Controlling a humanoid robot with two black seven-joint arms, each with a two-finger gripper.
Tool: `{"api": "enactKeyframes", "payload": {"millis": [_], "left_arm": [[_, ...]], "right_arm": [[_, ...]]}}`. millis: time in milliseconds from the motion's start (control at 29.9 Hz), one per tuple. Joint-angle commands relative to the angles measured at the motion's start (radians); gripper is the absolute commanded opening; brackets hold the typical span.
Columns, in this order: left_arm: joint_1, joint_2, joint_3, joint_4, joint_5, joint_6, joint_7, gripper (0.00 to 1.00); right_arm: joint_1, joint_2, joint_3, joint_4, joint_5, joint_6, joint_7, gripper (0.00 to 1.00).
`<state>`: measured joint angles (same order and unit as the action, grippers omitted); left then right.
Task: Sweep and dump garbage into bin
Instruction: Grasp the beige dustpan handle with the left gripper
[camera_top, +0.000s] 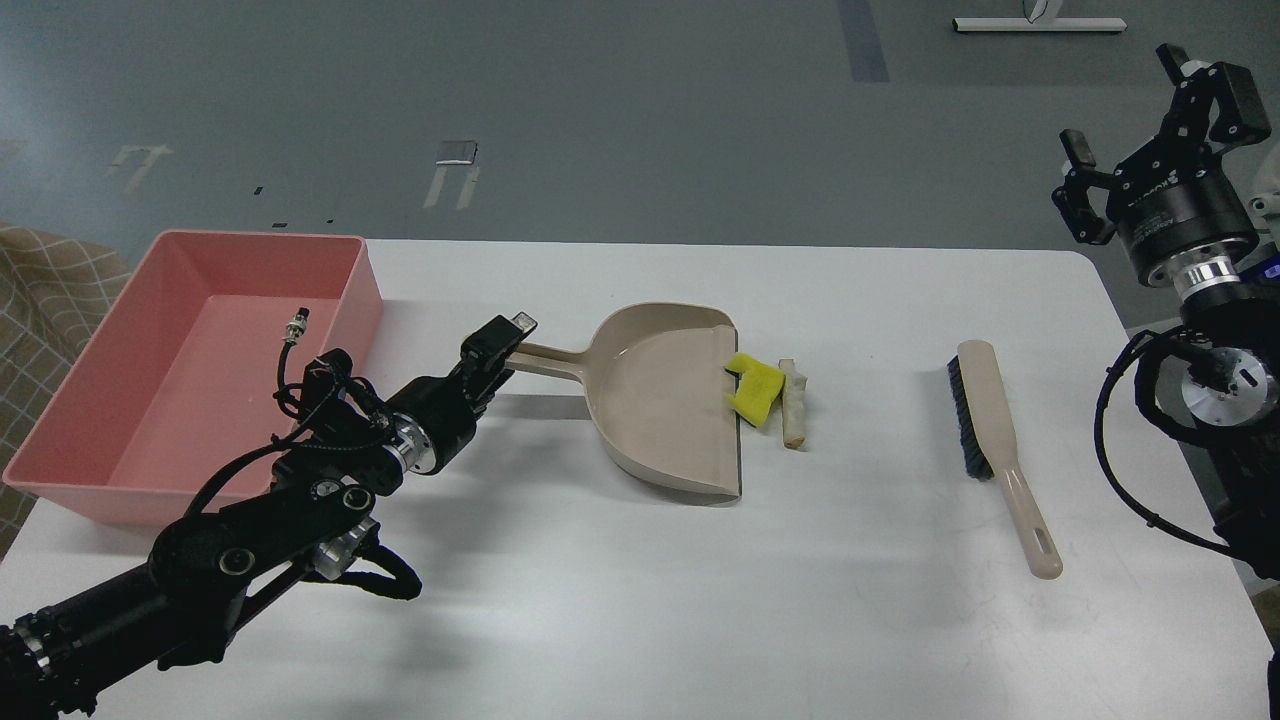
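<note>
The yellow notched sponge chunk lies at the open lip of the beige dustpan. The off-white stick lies just right of it on the white table. The salmon-pink bin stands at the table's left and holds nothing I can see. My left gripper sits over the end of the dustpan handle. Its dark fingers overlap the handle, so I cannot tell whether they grip it. My right gripper is open and empty, raised beyond the table's right edge.
A long beige brush with black bristles lies on the table's right side, its handle toward me. My left arm stretches across the table's front left, beside the bin. Grey floor lies beyond the far edge.
</note>
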<state>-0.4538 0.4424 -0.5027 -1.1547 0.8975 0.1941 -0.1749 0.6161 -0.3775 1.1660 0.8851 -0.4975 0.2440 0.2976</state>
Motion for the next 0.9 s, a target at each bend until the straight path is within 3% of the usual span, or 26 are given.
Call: {"api": "enactKeyframes", "payload": {"millis": [0, 167, 301, 368, 535, 869], "left_arm": [[-0.008, -0.019, 0.0, 0.018, 0.0, 0.008, 0.0, 0.62], [-0.013, -0.033, 0.0, 0.024, 0.0, 0.01, 0.0, 0.61], [-0.014, -0.033, 0.001, 0.024, 0.0, 0.01, 0.002, 0.38], [-0.014, -0.034, 0.001, 0.024, 0.0, 0.01, 0.002, 0.34], [-0.014, -0.034, 0.001, 0.024, 0.0, 0.01, 0.002, 0.02], [-0.02, -0.036, -0.002, 0.024, 0.009, 0.033, 0.008, 0.0]], "right_arm": [[-0.001, 0.0, 0.0, 0.0, -0.001, 0.0, 0.0, 1.0], [0.001, 0.0, 0.0, 0.0, -0.001, 0.0, 0.0, 1.0], [0.001, 0.0, 0.0, 0.0, -0.001, -0.002, 0.0, 1.0], [0.001, 0.0, 0.0, 0.0, 0.0, -0.002, 0.0, 1.0], [-0.001, 0.0, 0.0, 0.001, -0.001, -0.002, 0.0, 1.0], [0.001, 0.002, -0.002, 0.003, 0.0, -0.002, 0.0, 1.0]]}}
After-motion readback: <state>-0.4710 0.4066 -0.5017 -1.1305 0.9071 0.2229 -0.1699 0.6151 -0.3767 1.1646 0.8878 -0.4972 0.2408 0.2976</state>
